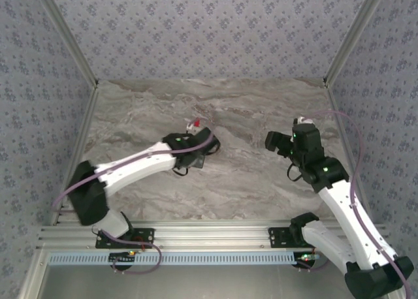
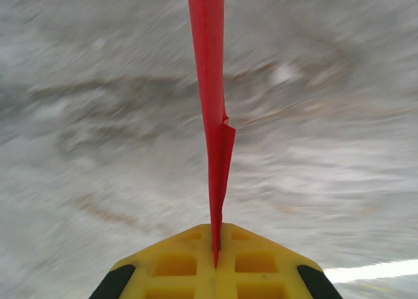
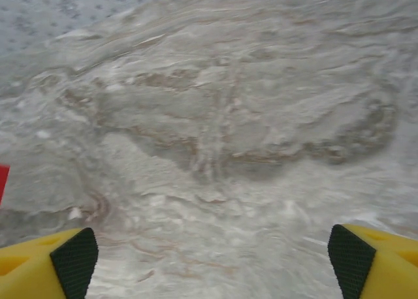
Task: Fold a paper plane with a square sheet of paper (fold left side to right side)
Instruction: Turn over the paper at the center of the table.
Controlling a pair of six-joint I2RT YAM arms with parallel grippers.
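One grip: left jaws clamp the paper [image 2: 210, 83] edge-on, lower centre, likely pressing its folds. Right jaws gape above the counter [image 3: 215, 116].

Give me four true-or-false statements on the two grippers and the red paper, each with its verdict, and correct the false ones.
1. The left gripper is shut on the paper. True.
2. The right gripper grips the paper too. False: its jaws stand wide open with nothing between them.
3. The paper lies loose and flat on the table. False: it is pinched between the left gripper's fingers and, from the left wrist, is seen edge-on.
4. The two grippers are apart from each other, both over the table. True.
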